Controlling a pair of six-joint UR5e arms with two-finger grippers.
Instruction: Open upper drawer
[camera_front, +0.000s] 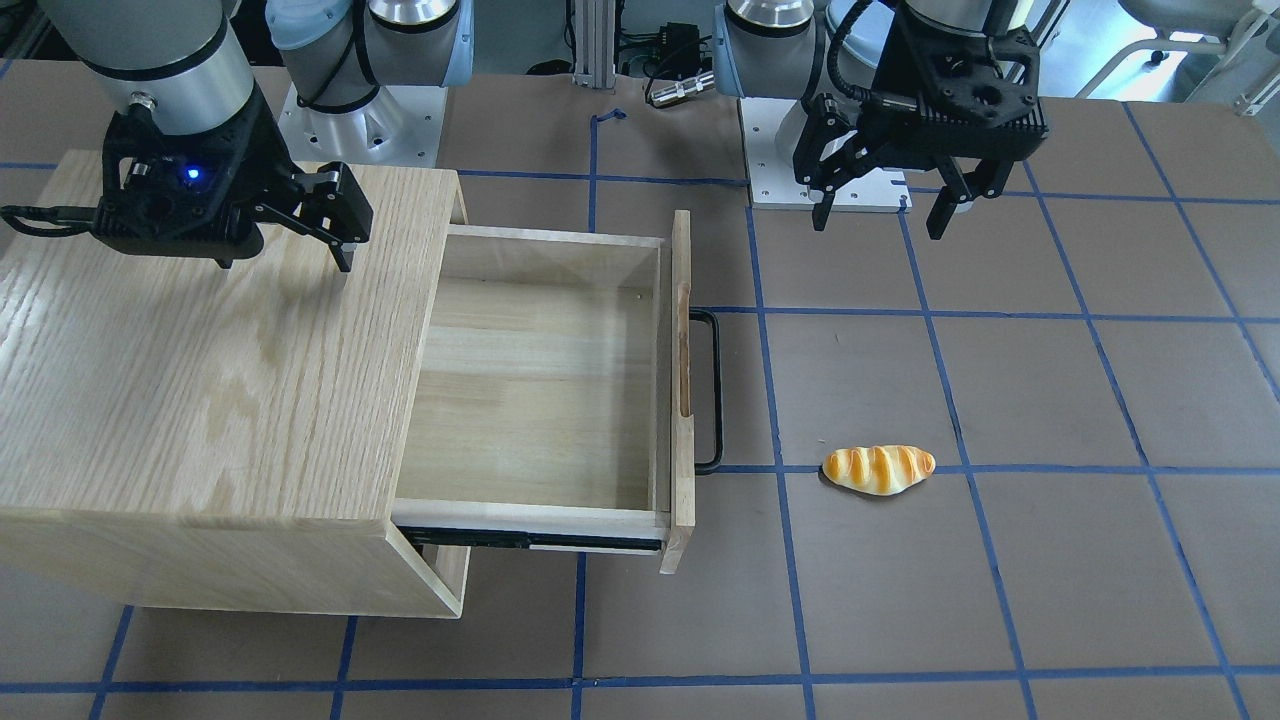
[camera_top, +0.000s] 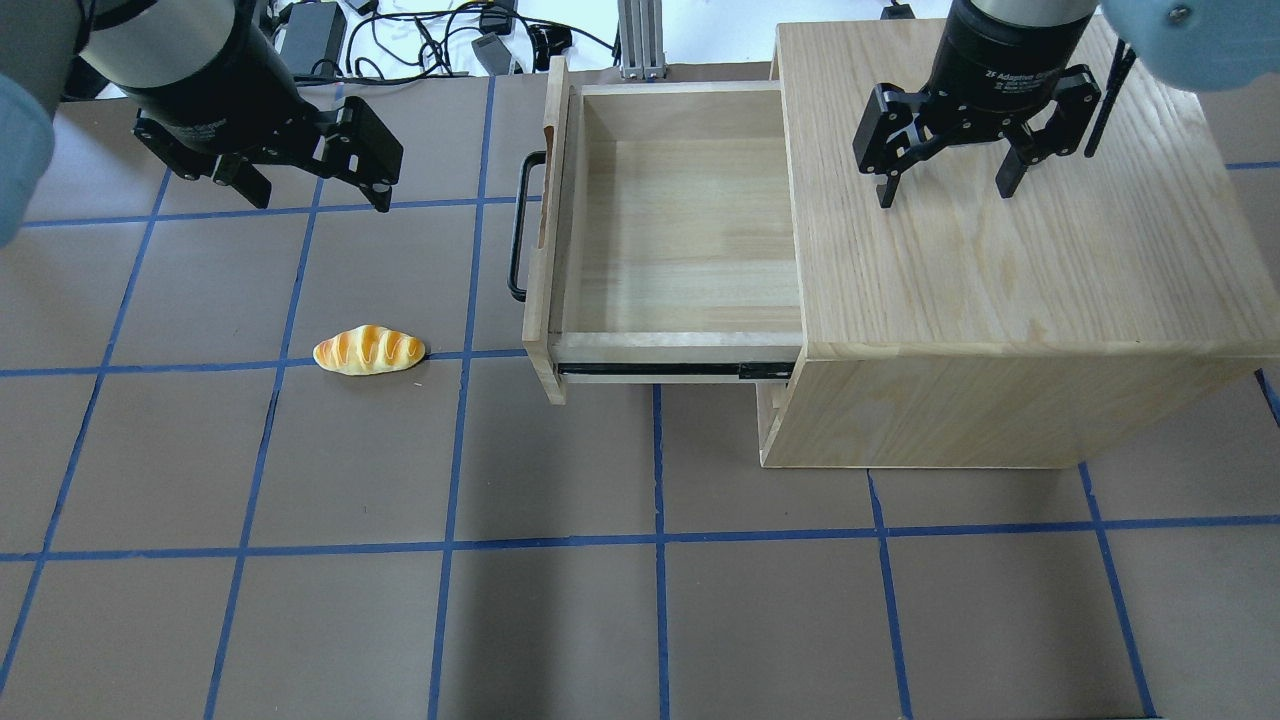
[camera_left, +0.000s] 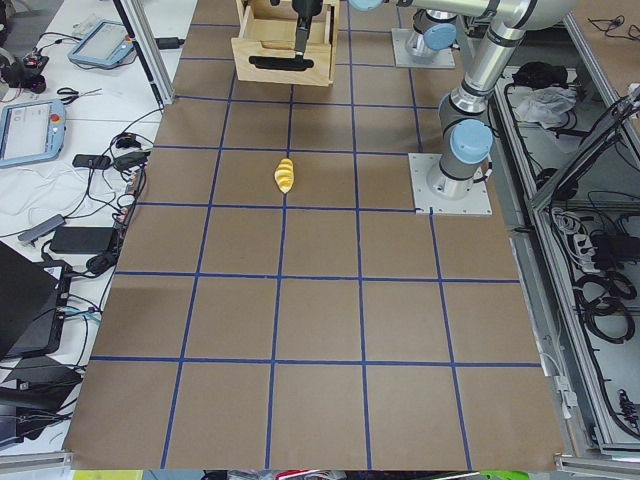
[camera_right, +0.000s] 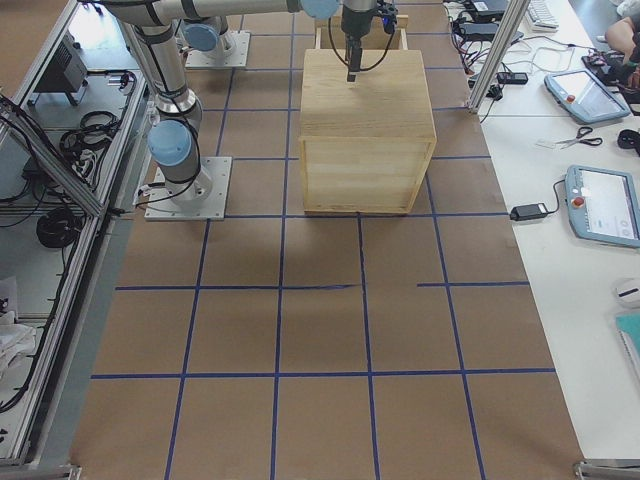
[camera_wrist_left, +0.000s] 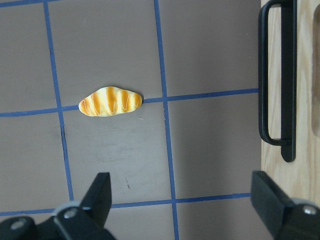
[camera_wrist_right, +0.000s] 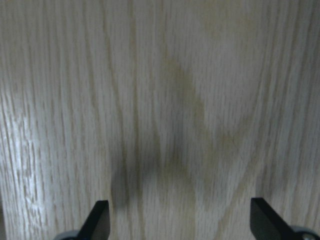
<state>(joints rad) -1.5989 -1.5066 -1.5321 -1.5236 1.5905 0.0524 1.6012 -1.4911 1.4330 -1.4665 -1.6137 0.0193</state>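
i see bright, even light from above, with soft short shadows. my right wrist view is blurry, with glare low left on the cabinet top (camera_wrist_right: 22, 165).

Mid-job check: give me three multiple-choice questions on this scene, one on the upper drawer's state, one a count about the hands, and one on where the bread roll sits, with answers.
1. The upper drawer is:
A) shut flush
B) pulled out
C) lifted off its rails

2. How many of the left hand and right hand grip something?
A) none
B) one
C) both

3. The bread roll lies:
A) inside the drawer
B) on the table, beyond the drawer's handle
C) in the left hand

Answers:
1 B: its bare interior shows, drawn out of the cabinet.
2 A: both hands are open and empty, the right one over the cabinet top.
3 B: it rests on the brown tabletop, apart from the handle.
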